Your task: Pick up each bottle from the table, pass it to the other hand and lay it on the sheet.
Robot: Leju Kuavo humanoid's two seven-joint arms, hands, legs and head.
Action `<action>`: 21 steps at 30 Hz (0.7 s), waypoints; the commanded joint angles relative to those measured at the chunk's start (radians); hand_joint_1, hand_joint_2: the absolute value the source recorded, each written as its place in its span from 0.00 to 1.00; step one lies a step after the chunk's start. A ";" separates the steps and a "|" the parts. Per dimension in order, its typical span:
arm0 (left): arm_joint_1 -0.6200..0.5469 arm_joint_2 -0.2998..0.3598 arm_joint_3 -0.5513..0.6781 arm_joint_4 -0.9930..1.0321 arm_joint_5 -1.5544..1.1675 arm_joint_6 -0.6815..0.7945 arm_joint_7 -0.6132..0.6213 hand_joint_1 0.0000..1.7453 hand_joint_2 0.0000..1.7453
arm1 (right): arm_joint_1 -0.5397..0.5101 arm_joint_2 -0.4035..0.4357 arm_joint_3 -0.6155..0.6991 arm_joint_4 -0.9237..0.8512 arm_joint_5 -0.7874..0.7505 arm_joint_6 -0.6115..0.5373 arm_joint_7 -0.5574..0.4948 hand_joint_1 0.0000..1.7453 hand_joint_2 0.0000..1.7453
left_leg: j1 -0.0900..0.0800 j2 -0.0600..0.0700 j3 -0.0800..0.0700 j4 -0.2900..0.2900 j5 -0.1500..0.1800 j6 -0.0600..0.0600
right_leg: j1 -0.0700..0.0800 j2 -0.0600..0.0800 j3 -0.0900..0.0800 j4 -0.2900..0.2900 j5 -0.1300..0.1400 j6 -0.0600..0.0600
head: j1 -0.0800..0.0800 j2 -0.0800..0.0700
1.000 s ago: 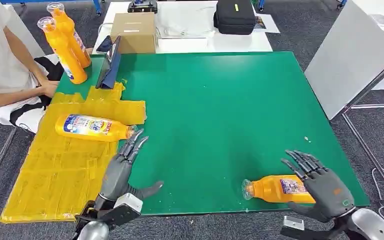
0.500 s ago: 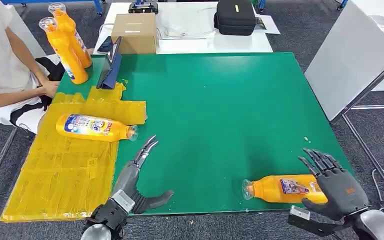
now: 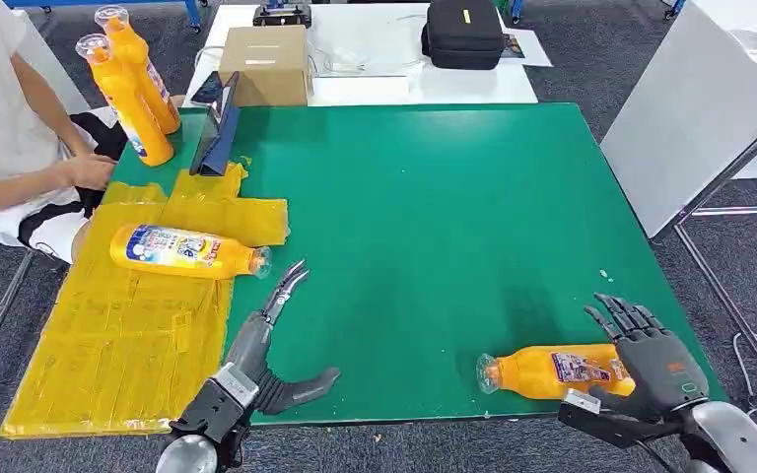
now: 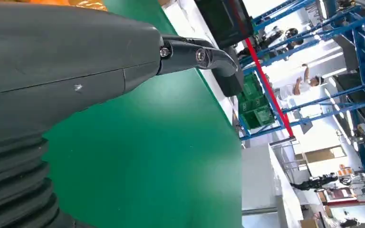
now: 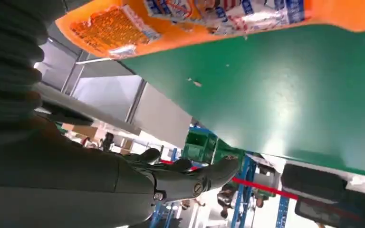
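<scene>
Head view: the right hand point(image 3: 651, 367) sits at the base end of an orange bottle point(image 3: 552, 371) lying on its side near the front edge of the green table point(image 3: 453, 217), fingers spread above it and thumb low beside it; whether it touches the bottle I cannot tell. The left hand point(image 3: 256, 350) rests empty over the table, fingers stretched forward and thumb out to the side. Its fingertips point forward, past the neck of a second bottle point(image 3: 182, 250) lying on the yellow sheet point(image 3: 118, 335), neck at the sheet's edge. Two more bottles point(image 3: 130, 84) stand upright at the far left corner, beside a seated person point(image 3: 10, 128) and a dark stand point(image 3: 219, 126).
</scene>
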 commanded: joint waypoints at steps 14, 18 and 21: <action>-0.052 0.008 0.008 0.081 0.027 0.015 -0.006 0.00 1.00 | -0.094 -0.130 0.188 0.182 -0.138 0.172 0.026 0.00 1.00 | 0.000 0.001 0.006 -0.002 -0.002 0.000 | 0.001 0.000 0.007 -0.003 -0.001 -0.002 | 0.000 0.000; -0.048 0.008 0.010 0.081 0.031 0.017 -0.006 0.00 1.00 | -0.094 -0.134 0.184 0.196 -0.115 0.173 0.075 0.00 1.00 | 0.000 0.001 0.004 -0.001 -0.001 0.000 | 0.001 0.000 0.005 -0.002 0.000 -0.002 | 0.000 0.000; -0.041 0.004 0.014 0.076 0.034 0.019 -0.005 0.00 1.00 | -0.102 -0.120 0.194 0.214 -0.049 0.161 0.145 0.21 1.00 | 0.001 0.001 0.008 -0.002 -0.002 0.000 | 0.002 0.000 0.008 -0.004 -0.001 -0.003 | 0.000 0.000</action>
